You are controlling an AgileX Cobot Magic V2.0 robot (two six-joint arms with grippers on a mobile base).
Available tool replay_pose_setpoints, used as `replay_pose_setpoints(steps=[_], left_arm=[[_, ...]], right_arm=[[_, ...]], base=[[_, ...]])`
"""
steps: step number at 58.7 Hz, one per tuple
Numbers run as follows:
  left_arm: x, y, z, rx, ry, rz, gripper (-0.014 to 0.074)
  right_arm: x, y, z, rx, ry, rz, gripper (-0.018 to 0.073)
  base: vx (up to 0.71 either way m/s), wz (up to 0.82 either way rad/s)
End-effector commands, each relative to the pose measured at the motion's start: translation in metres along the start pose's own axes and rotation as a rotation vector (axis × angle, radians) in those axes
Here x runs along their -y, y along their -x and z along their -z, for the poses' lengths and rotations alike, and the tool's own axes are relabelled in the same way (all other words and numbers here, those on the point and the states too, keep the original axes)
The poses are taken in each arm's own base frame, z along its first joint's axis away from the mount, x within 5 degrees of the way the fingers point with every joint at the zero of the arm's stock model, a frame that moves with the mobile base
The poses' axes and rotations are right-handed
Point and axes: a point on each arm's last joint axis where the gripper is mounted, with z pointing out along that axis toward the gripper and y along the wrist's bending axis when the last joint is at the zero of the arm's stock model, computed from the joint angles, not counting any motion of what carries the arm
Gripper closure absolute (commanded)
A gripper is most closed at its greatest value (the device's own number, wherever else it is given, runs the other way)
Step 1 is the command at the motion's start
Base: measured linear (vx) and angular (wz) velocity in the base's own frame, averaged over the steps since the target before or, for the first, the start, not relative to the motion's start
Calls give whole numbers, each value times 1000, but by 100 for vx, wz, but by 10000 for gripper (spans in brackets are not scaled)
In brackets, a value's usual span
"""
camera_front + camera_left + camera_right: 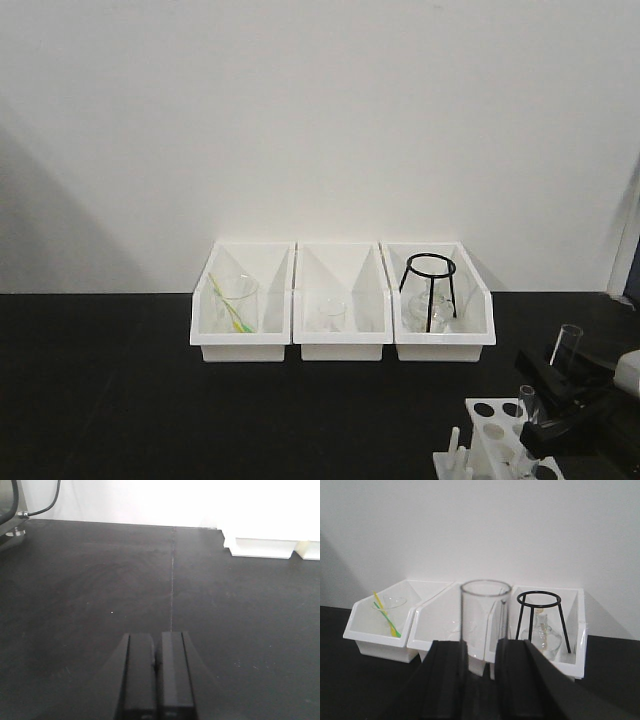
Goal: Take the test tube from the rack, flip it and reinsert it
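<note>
Test tube (pixel 484 615) is clamped between the fingers of the right gripper (pixel 481 652), open mouth upward, its lower end hidden between them. In the front view it leans a little and is held up beside the rack (pixel 492 418), which stands at the near right of the counter (pixel 100 400); it looks lifted out of the holes, though its bottom cannot be seen.

The step in hand appears to be the flip. It would go best with the grip kept firm on the smooth wall. The wrist should roll while the tube is high enough that neither end sweeps the pegs (pixel 455 445) or what looks like a second clear tube (pixel 526 400) standing in the rack. Only once the tube hangs plumb over a free hole should it come down.

The left gripper (pixel 157 645) has its fingers pressed together on nothing, low over bare counter. Three white bins (pixel 342 345) stand along the wall, well apart from the rack.
</note>
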Motion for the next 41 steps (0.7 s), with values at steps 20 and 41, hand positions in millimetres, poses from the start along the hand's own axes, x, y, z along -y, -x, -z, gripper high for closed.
replay_pose_setpoints(steps=[20,41], left_arm=[[2,8,1,96,-23,3,603],[2,8,1,96,-23,3,603]], right_arm=[[-4,5,-7,120,86,82,477],[-4,-35,-12,71,131,50,474]], base=[[0,0],[0,0]])
